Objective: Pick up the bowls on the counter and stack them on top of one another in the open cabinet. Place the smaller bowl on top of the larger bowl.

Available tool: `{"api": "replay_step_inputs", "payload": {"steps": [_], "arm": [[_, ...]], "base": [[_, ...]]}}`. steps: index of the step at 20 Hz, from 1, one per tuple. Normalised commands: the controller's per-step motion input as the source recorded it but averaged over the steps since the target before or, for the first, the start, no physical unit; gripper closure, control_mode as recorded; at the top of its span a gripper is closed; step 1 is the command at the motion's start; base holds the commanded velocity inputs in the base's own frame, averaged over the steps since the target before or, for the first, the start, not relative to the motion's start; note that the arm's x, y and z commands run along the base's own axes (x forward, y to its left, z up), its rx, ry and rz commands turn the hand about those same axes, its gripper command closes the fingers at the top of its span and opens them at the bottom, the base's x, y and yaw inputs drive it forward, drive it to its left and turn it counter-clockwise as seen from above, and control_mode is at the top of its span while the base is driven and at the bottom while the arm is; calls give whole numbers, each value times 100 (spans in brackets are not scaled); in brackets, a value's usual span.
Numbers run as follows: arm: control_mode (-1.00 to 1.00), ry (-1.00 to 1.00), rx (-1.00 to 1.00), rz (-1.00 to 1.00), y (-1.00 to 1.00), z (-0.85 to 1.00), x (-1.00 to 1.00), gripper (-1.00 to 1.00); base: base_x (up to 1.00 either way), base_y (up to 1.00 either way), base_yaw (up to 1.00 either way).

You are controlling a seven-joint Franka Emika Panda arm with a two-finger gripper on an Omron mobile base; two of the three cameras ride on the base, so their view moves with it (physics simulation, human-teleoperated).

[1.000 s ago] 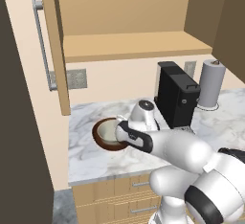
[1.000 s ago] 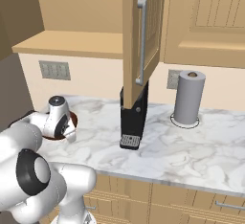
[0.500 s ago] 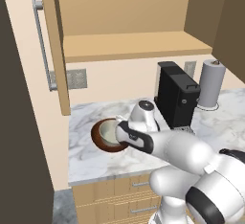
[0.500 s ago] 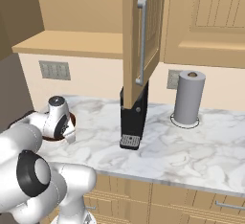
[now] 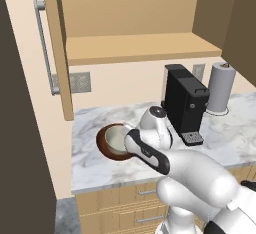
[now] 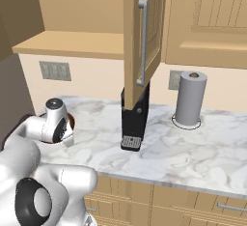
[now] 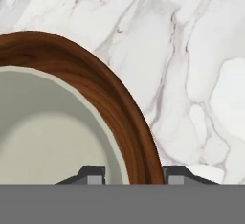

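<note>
The smaller bowl [image 5: 116, 139], pale grey-green with a whitish inside, sits nested in the larger bowl [image 5: 106, 148], which is dark reddish-brown. Both rest on the marble counter [image 5: 100, 173] near its left end. In the hand view the pale bowl [image 7: 43, 137] and the brown bowl [image 7: 119, 98] show close up. My gripper [image 7: 136, 175] is open across their right-hand rims: one fingertip [image 7: 94, 175] is inside the pale bowl, the other outside the brown wall. The open cabinet [image 5: 140, 48] hangs above, its door [image 5: 55, 53] swung out to the left.
A black coffee machine [image 5: 186, 105] stands just right of my hand on the counter. A paper towel roll [image 5: 220, 87] is farther right. A dark brown tall panel [image 5: 20, 128] closes off the left side. The cabinet door [image 6: 137, 36] hangs in front of the machine in the right base view.
The jaws are open across the rims of the nested bowls. The arm has moved, but the bowls have barely moved on the counter.
</note>
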Motion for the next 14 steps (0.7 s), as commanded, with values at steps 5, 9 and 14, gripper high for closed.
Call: {"api": "replay_step_inputs", "payload": {"steps": [5,9,14], "arm": [[-100,-3,1,-5,0,38,-16,100],[-100,-1,0,-6,0,36,-10,100],[-100,0,0,-2,0,37,-9,100]], "base": [[0,0,0],[0,0,0],[0,0,0]]}}
